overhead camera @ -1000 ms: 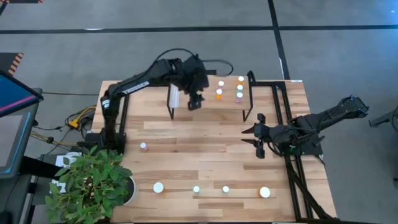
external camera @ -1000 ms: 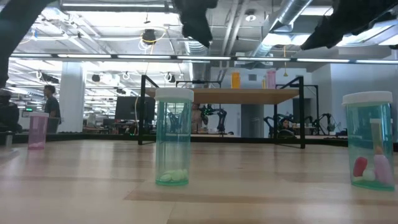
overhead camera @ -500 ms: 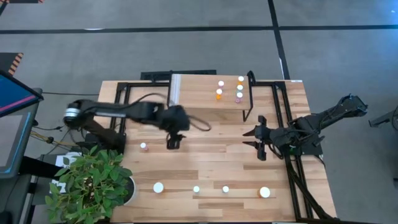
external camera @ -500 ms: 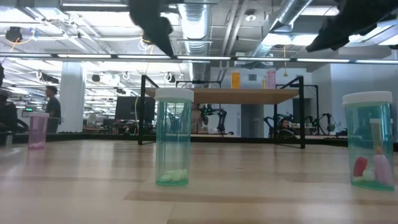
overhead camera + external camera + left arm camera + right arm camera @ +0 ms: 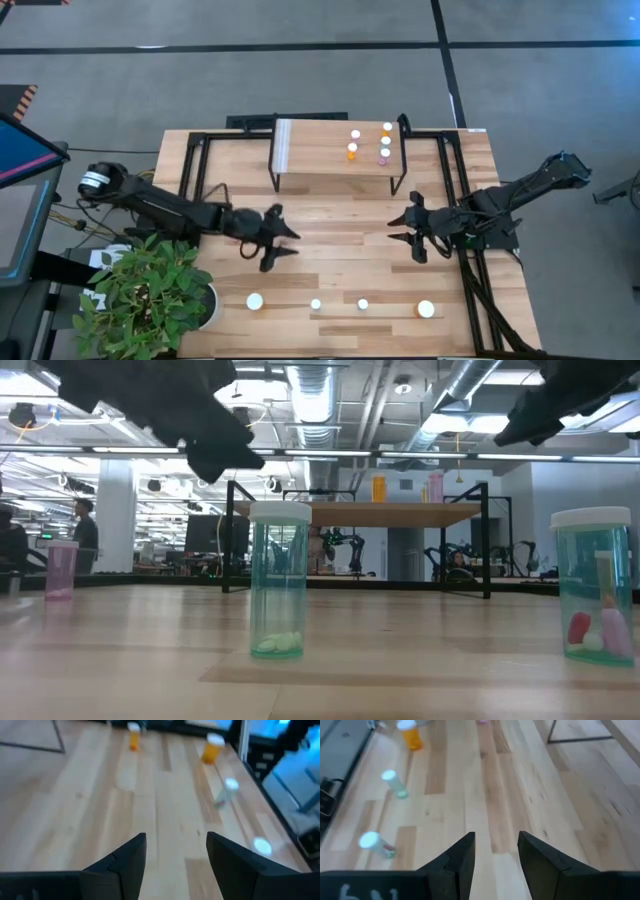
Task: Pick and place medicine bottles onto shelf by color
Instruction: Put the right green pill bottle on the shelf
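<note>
L gripper [image 5: 281, 241] hangs over table [image 5: 330, 220] centre-left, fingers apart, empty; four bottles [image 5: 315, 304] stand in a row along the near edge, well apart from it. R gripper [image 5: 406, 228] waits open at right. Shelf [image 5: 320, 150] at far side carries more bottles [image 5: 352, 151] on its right half. Open-plan room w/ ceiling ducts behind.

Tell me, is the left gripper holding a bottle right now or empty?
Empty. The left gripper is open, bare tabletop showing between its fingers; in the high view it hovers over the table away from any bottle.
</note>
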`<state>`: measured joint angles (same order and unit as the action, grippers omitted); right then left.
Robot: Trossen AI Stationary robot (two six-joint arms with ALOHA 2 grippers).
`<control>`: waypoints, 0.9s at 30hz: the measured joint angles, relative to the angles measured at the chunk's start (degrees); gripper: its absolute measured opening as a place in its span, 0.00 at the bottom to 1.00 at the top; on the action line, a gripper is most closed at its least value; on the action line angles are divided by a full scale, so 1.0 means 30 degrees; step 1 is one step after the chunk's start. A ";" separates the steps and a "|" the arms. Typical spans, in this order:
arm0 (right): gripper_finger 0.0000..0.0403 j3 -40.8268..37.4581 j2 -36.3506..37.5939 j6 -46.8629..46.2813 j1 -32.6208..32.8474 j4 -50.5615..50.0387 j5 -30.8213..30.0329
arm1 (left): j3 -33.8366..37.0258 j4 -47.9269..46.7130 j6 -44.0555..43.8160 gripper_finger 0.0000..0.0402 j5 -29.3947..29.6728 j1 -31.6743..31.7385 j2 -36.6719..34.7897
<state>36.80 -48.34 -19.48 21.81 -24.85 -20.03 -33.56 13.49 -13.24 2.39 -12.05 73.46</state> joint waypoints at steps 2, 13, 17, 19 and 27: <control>0.42 0.0000 0.0005 0.0017 0.0136 0.0029 -0.0015 | -0.0152 0.0264 -0.0013 0.48 0.0356 -0.0855 0.1016; 0.41 0.0000 -0.0013 -0.0208 0.0639 0.0764 0.0572 | -0.4220 0.0763 0.1371 0.48 -0.0196 -0.3425 0.7921; 0.41 0.0000 -0.0584 -0.0206 0.1787 0.2817 0.2505 | -0.5060 0.0264 0.2373 0.48 -0.0184 -0.2994 0.7980; 0.42 0.0000 -0.1337 -0.0206 0.2559 0.3811 0.2918 | -0.5076 0.0110 0.3059 0.48 -0.0177 -0.2710 0.7513; 0.44 0.0000 -0.6258 -0.0495 0.4994 0.7416 0.3063 | -0.5042 0.0338 0.4038 0.48 -0.0124 -0.1569 0.6067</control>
<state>36.80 -67.11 -20.96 36.79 -2.60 -10.84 -48.69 14.51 -1.13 2.02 -16.76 91.66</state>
